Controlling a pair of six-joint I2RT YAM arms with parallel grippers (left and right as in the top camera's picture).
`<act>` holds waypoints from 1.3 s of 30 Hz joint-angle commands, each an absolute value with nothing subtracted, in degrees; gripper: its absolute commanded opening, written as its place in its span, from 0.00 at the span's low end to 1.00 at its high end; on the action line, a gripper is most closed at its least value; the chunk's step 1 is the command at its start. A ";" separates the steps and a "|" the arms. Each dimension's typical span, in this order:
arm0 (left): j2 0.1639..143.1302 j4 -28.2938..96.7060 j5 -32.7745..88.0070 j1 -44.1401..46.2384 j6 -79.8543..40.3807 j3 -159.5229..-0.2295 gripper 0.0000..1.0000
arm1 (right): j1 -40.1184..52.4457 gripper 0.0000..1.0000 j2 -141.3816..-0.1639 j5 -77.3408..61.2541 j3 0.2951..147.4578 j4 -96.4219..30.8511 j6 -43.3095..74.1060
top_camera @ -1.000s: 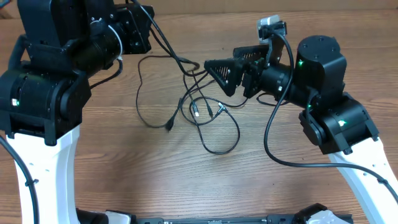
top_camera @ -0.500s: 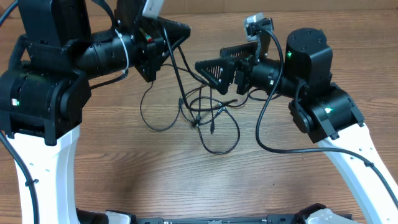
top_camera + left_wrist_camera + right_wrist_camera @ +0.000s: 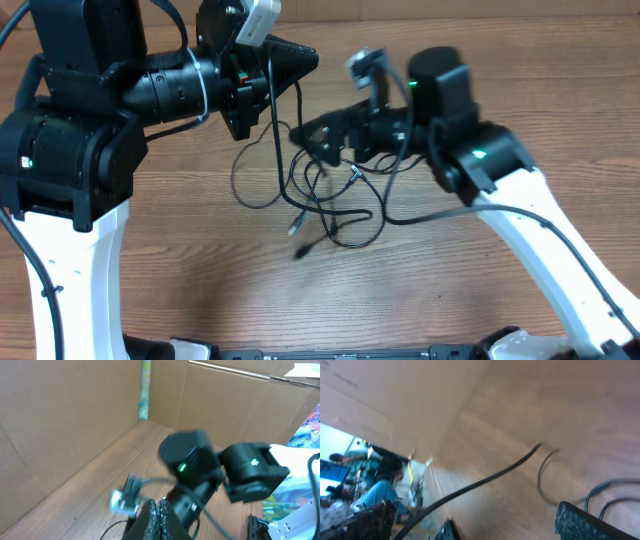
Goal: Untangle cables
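Observation:
Several thin black cables (image 3: 345,243) lie tangled on the wooden table between the two arms. My left gripper (image 3: 312,58) is raised at the upper middle, pointing right, and is shut on one cable (image 3: 274,120). That cable hangs down to the tangle, and its plug end (image 3: 297,225) is blurred. In the left wrist view the fingertips (image 3: 161,510) are pressed together. My right gripper (image 3: 312,138) hangs open high above the tangle. In the right wrist view its fingers (image 3: 590,522) stand wide apart and a taut cable (image 3: 485,477) crosses in front of them.
Cardboard walls (image 3: 75,420) enclose the far side of the table. The right arm's body (image 3: 470,150) reaches in from the right, and the left arm's base (image 3: 70,150) fills the left side. A thick arm cable (image 3: 470,212) loops under the right arm.
My right arm has swung left, bringing its open gripper over the tangle. My left gripper turned and moved right with the cable, shifting its loops.

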State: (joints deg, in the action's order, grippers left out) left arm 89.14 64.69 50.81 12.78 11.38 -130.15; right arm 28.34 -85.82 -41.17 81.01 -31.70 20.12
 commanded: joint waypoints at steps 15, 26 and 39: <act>89.01 59.64 30.72 9.58 -2.52 -130.67 0.04 | 28.34 0.98 -90.83 -4.47 81.71 -53.63 20.10; 88.95 62.48 15.97 2.98 -12.25 -130.65 0.04 | 18.31 0.98 -90.83 -4.95 81.71 -57.28 23.16; 88.99 66.43 10.55 3.03 -10.85 -130.65 0.04 | 17.39 0.98 -90.78 -27.03 81.73 -44.27 15.94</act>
